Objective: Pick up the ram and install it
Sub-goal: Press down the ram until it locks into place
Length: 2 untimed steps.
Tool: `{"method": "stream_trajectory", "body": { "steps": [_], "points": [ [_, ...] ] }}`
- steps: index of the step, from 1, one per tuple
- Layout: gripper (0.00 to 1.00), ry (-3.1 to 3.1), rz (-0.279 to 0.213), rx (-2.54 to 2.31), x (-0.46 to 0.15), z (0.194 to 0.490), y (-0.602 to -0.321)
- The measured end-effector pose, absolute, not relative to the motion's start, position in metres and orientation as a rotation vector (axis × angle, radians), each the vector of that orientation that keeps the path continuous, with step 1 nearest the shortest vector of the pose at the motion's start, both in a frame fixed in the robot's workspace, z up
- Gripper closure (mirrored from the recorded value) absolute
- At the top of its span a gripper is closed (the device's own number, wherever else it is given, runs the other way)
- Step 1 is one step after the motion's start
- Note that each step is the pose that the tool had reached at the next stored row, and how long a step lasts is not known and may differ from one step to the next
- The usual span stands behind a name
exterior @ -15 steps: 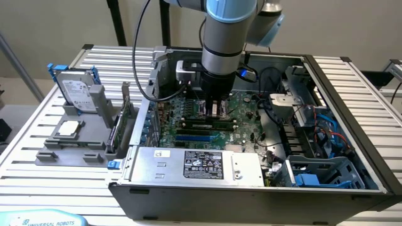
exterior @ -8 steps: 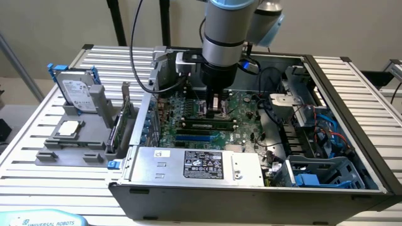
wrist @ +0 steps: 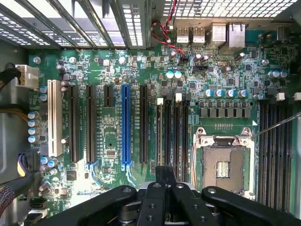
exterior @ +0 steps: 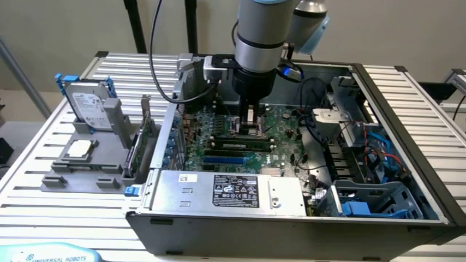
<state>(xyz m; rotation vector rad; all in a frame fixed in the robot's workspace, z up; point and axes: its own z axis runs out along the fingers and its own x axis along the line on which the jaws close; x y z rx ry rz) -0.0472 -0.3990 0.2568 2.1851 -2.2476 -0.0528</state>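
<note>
Hand low over motherboard, gripper shut and empty, ram just below it.

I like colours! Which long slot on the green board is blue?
The blue expansion slot on the motherboard, between black slots; a white slot lies further along.

1. The open computer case lies on the table, filling the centre and right of the frame.
2. The motherboard sits inside it, left of centre.
3. The pincer hangs over the motherboard, at the ram lying in its slot.
4. A tray stands at the left of the frame, carrying a hard drive at its upper end.
</note>
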Motion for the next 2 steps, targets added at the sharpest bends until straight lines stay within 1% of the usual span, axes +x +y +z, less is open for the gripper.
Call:
{"method": "stream_trajectory", "body": {
  "steps": [2],
  "points": [
    [0.89, -2.248, -0.053, 2.185, -0.0472, 0.2569, -0.3990]
  ]
}}
